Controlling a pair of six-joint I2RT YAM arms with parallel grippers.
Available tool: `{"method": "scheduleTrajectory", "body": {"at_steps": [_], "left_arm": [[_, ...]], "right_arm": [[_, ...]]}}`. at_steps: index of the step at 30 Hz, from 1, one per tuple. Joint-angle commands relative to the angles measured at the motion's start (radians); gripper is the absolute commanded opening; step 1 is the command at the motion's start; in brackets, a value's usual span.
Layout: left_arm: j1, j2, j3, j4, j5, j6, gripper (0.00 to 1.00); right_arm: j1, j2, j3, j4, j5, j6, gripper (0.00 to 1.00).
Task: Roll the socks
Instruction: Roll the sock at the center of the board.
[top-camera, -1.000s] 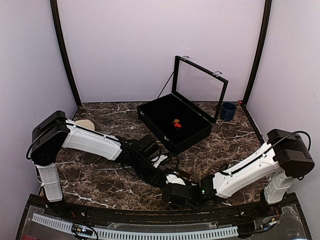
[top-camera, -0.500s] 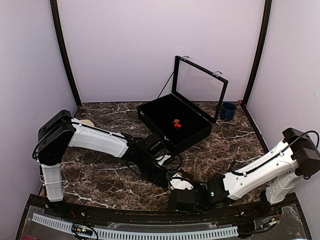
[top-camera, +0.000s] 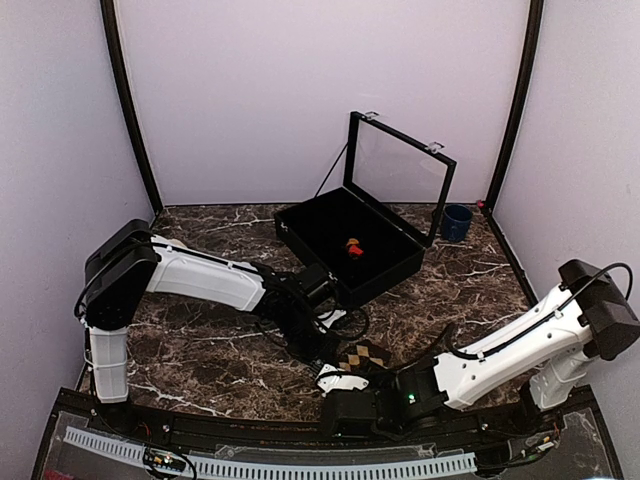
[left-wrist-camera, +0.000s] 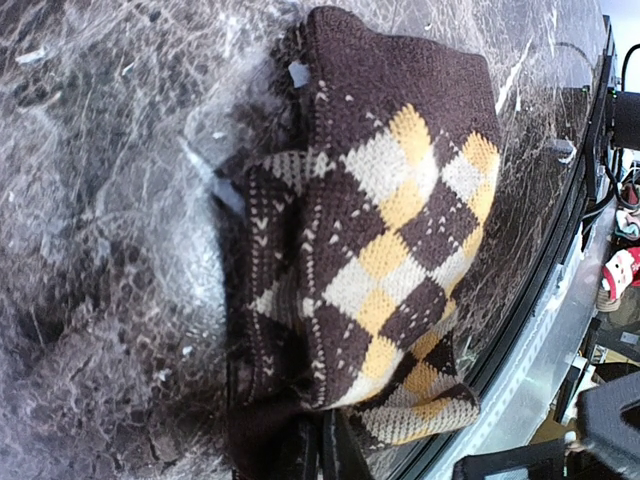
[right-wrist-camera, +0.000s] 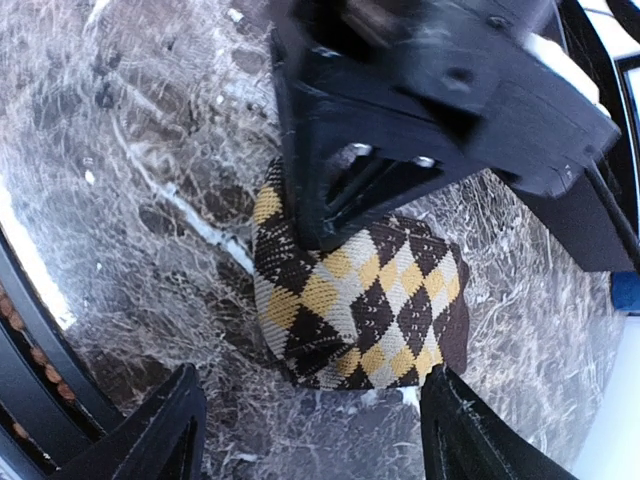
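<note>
A folded bundle of sock (top-camera: 362, 356) with tan and yellow diamonds on dark knit lies on the marble near the front edge. In the left wrist view this sock (left-wrist-camera: 380, 230) fills the frame, and my left gripper (left-wrist-camera: 325, 452) is shut on its dark edge at the bottom. From the right wrist, the sock (right-wrist-camera: 370, 300) lies just beyond my right gripper (right-wrist-camera: 310, 430), which stands wide open with nothing between its fingers (right-wrist-camera: 150, 430). The left gripper (right-wrist-camera: 400, 110) presses on the bundle's far side there. A small red-and-orange bundle (top-camera: 352, 248) sits inside the black case.
A black case (top-camera: 300, 232) with its glass lid (top-camera: 400, 160) raised stands at the back centre. A blue cup (top-camera: 457, 222) sits at the back right. The table's front rail (top-camera: 300, 432) runs right behind my right gripper (top-camera: 338, 376).
My right gripper has opened wide and pulled back toward the front edge, uncovering the tan-diamond sock. The left arm has stretched further toward the sock.
</note>
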Motion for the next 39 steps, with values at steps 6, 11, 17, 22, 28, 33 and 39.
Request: {"method": "scheduleTrajectory", "body": {"at_steps": [6, 11, 17, 22, 28, 33, 39], "left_arm": [[-0.013, 0.084, -0.021, -0.131, -0.061, 0.030, 0.04], [-0.013, 0.088, -0.015, -0.136, -0.060, 0.034, 0.04], [-0.013, 0.094, -0.011, -0.137, -0.056, 0.034, 0.04], [-0.013, 0.102, -0.003, -0.143, -0.054, 0.036, 0.04], [-0.013, 0.106, 0.003, -0.149, -0.053, 0.036, 0.04], [-0.013, 0.108, 0.002, -0.149, -0.051, 0.036, 0.04], [-0.013, 0.110, 0.008, -0.154, -0.051, 0.034, 0.04]], "right_arm": [[-0.044, 0.064, 0.034, 0.032, -0.012, -0.159, 0.70], [-0.069, 0.083, 0.034, 0.038, -0.024, -0.206, 0.70], [-0.085, 0.091, 0.028, 0.040, -0.052, -0.254, 0.70], [-0.094, 0.100, 0.025, 0.042, -0.067, -0.298, 0.70], [-0.108, 0.106, 0.016, 0.058, -0.092, -0.336, 0.70], [-0.122, 0.119, 0.012, 0.071, -0.114, -0.370, 0.69], [-0.132, 0.124, 0.001, 0.064, -0.148, -0.380, 0.60]]}}
